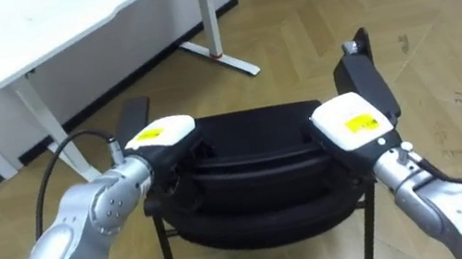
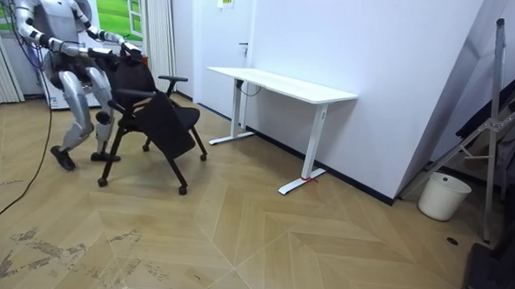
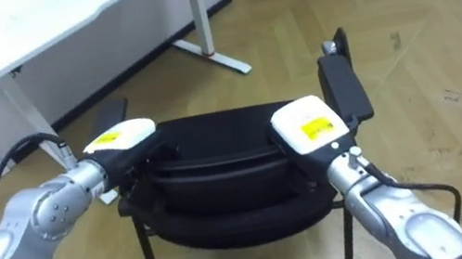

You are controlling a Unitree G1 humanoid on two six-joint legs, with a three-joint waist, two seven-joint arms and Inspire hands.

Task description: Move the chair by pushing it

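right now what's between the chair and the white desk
Only bare wooden floor. In the room view nothing stands between the black chair and the white desk.

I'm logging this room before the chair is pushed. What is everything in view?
chair: one, black, in front of the robot, short of the desk.
desk: one, white, beyond the chair.
bin: one, white, on the floor, room view's right.
metal stand: one, grey, beside the bin.
floor: one, brown wood, under everything.
left robot hand: one, white-backed, on the chair back's left end.
right robot hand: one, white-backed, on the chair back's right end.
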